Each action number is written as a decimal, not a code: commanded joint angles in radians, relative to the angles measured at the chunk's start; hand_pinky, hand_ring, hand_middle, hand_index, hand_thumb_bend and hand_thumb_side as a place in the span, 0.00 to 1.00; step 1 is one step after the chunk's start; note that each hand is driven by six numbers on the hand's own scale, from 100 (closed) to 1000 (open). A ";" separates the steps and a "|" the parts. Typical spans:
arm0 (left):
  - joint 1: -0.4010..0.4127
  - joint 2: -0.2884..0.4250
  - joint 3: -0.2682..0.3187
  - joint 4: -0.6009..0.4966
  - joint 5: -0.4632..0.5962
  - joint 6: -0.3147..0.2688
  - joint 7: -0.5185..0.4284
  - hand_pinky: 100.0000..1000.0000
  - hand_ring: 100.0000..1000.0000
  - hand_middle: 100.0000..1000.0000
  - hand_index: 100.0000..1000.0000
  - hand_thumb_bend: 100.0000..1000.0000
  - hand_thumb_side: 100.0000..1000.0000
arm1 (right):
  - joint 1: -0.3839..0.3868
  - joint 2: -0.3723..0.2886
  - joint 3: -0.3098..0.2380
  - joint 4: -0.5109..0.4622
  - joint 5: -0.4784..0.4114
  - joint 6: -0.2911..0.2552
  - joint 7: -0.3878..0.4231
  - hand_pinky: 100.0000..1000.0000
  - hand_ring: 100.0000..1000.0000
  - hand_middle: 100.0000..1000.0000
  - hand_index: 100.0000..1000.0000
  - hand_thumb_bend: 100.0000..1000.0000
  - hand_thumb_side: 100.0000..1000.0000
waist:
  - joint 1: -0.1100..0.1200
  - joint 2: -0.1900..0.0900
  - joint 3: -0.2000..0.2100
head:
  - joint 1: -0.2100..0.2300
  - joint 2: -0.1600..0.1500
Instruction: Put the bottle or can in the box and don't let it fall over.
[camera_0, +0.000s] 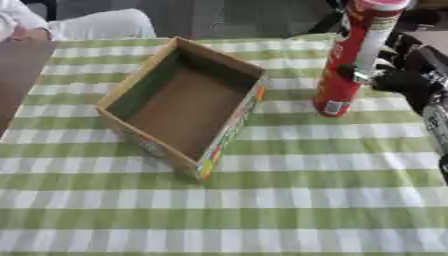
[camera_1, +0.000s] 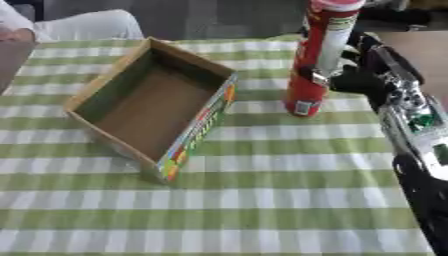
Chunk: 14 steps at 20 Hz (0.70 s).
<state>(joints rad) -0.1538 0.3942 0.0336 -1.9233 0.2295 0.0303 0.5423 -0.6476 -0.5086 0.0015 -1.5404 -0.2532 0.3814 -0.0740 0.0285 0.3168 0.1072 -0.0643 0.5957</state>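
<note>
The cardboard box stands open-topped, its interior unoccupied; its four upright walls bound entry from the sides. The checked tablecloth lies bare in front of the box and to its right. The tall red can, upright and gripped by the right hand, stands right of the box, apart from its wall.

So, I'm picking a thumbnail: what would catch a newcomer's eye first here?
The tall red can at the far right, standing upright with the black right hand curled round it. Next, the open cardboard box, empty, left of the can on the green-checked tablecloth.
</note>
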 joint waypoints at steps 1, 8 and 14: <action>-0.011 0.014 0.003 -0.020 0.002 -0.003 -0.003 0.68 0.75 0.73 0.80 0.41 0.28 | -0.031 -0.008 -0.003 0.016 -0.004 -0.003 -0.008 1.00 1.00 1.00 0.98 0.59 0.00 | 0.000 -0.013 0.004 | -0.002 -0.005; -0.013 0.012 0.001 -0.020 0.004 -0.003 -0.005 0.68 0.75 0.73 0.80 0.41 0.28 | -0.077 0.011 -0.003 0.078 -0.004 -0.007 -0.015 1.00 1.00 1.00 0.97 0.59 0.00 | 0.000 -0.009 0.009 | -0.003 -0.018; -0.013 0.011 0.001 -0.020 0.005 -0.003 -0.005 0.68 0.75 0.73 0.80 0.40 0.29 | -0.097 0.024 0.000 0.100 -0.008 -0.016 -0.016 1.00 1.00 1.00 0.91 0.57 0.00 | 0.001 -0.006 0.012 | -0.008 -0.021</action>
<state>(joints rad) -0.1581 0.3938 0.0330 -1.9233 0.2335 0.0290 0.5403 -0.7245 -0.4736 0.0019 -1.4371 -0.2574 0.3698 -0.0884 0.0286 0.3273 0.1172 -0.0681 0.5858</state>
